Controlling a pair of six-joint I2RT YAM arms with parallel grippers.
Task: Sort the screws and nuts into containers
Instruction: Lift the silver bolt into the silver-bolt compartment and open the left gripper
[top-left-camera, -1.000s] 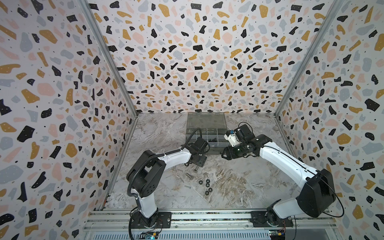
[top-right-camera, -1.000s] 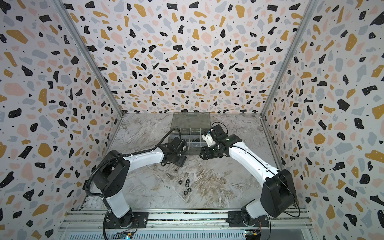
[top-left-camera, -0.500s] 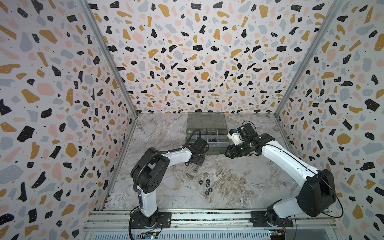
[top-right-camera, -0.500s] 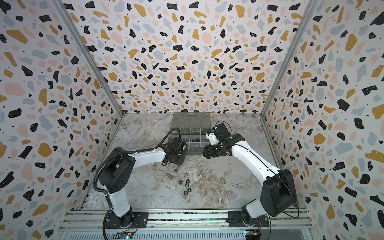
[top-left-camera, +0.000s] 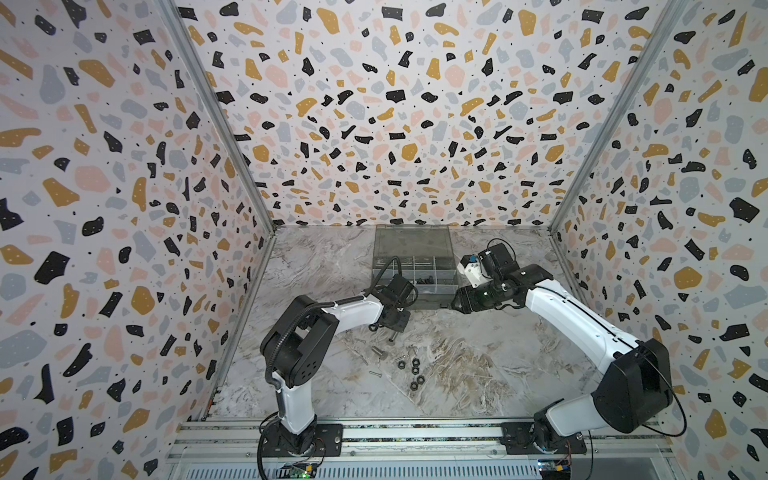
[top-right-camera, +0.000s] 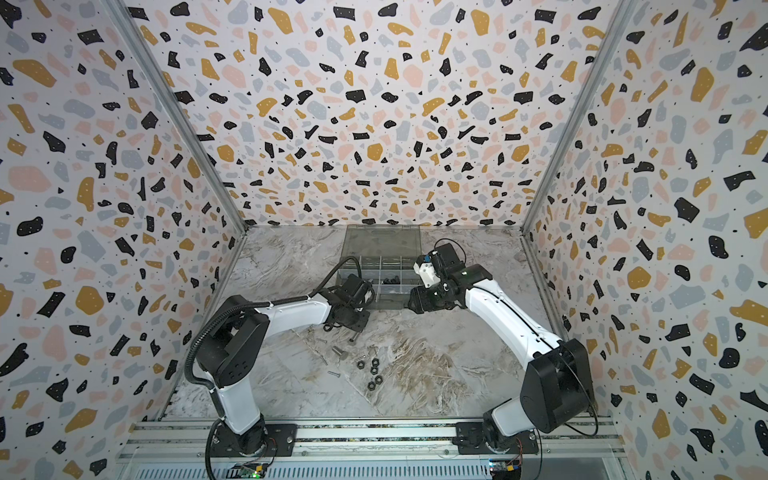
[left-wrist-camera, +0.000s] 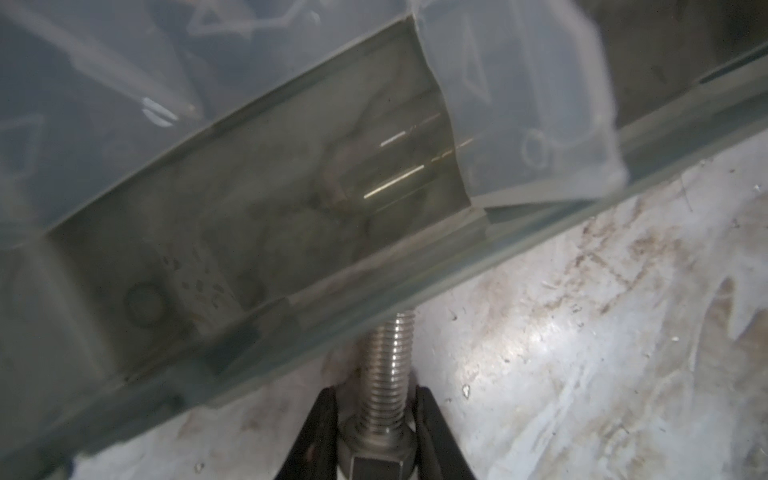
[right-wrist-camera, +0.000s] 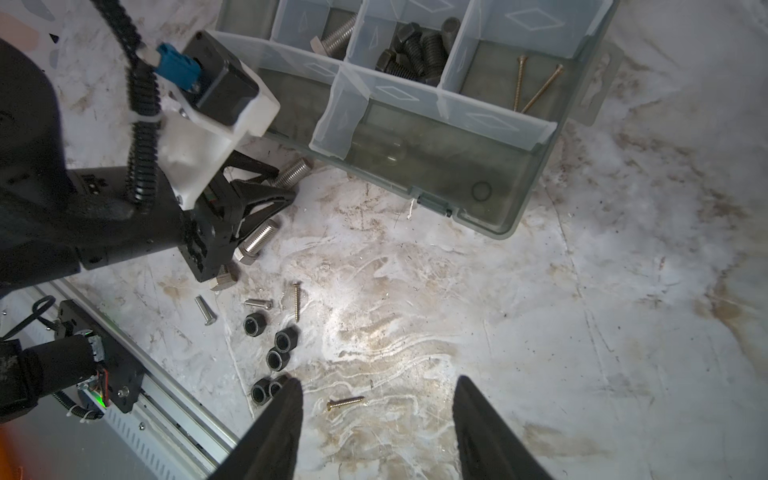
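Observation:
My left gripper (left-wrist-camera: 376, 392) is low on the table against the front wall of the organiser box (left-wrist-camera: 291, 299), and it is shut on the hex head of a silver screw (left-wrist-camera: 384, 365) whose thread points at that wall. The right wrist view shows this left gripper (right-wrist-camera: 284, 183) with the thread (right-wrist-camera: 295, 170) sticking out past its fingers. My right gripper (right-wrist-camera: 378, 382) hangs open above the table, holding nothing, with a small brass screw (right-wrist-camera: 345, 402) on the table below it. Several black nuts (right-wrist-camera: 276, 349) lie clustered on the table, seen in both top views (top-left-camera: 409, 368) (top-right-camera: 374, 370).
The containers (right-wrist-camera: 457, 108) hold a silver bolt (right-wrist-camera: 338, 35), black bolts (right-wrist-camera: 415, 50) and thin brass screws (right-wrist-camera: 536, 83); the lid (top-left-camera: 413, 243) lies open behind. Loose on the table are a silver bolt (right-wrist-camera: 257, 239), small silver screws (right-wrist-camera: 206, 309) and a thin screw (right-wrist-camera: 296, 301). The rail (top-left-camera: 415, 434) runs along the front.
My left gripper's jaws have closed in on the silver screw. The right gripper has drifted a little to the right and back, still open.

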